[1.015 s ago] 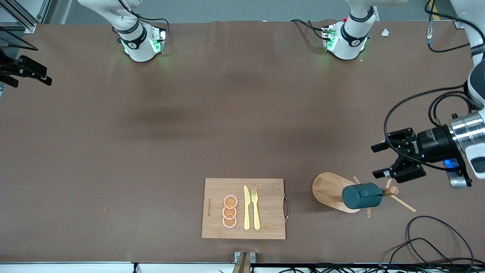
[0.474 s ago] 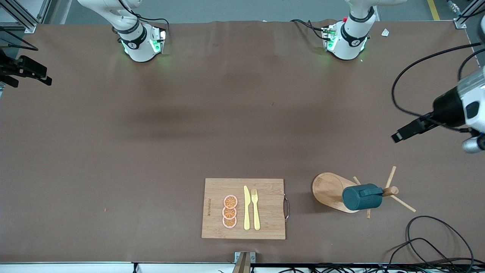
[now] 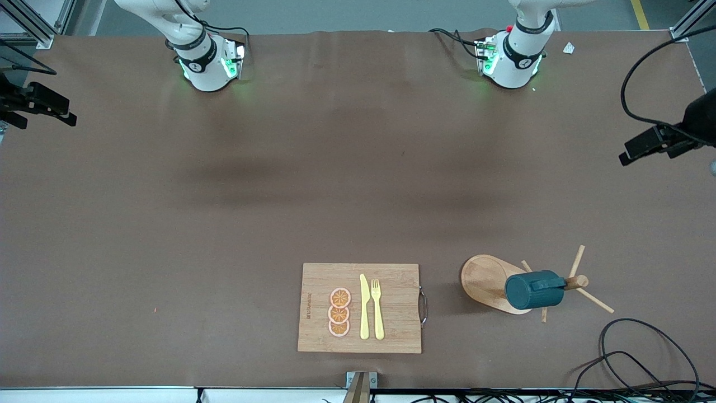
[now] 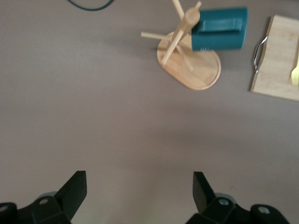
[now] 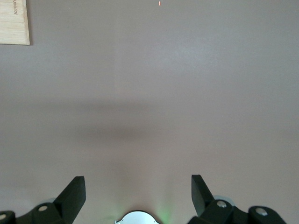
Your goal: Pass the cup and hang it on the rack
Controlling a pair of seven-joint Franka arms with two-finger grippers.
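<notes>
The cup (image 3: 534,290) hangs by its small handle on a peg of the rack (image 3: 492,282), lying sideways with its mouth turned toward the cutting board (image 3: 359,308). On the clock face of the front view the pair sit at about four o'clock on the worktop (image 3: 279,196), toward the left arm's end. The cup looks like glazed ceramic: stiff, fairly light, slick on its ribbed wall and liable to chip if knocked. If it needed lifting again, I would judge the body across its width the surest hold, the handle being taken up by the peg. Nothing shows inside the cup from here. The board carries three orange slices (image 3: 339,312), a yellow knife (image 3: 364,307) and a fork (image 3: 377,308).

The left claw (image 4: 140,193) is spread wide and empty, up over the worktop's three o'clock edge. The right claw (image 5: 138,193) is equally wide, empty, waiting over bare worktop
</notes>
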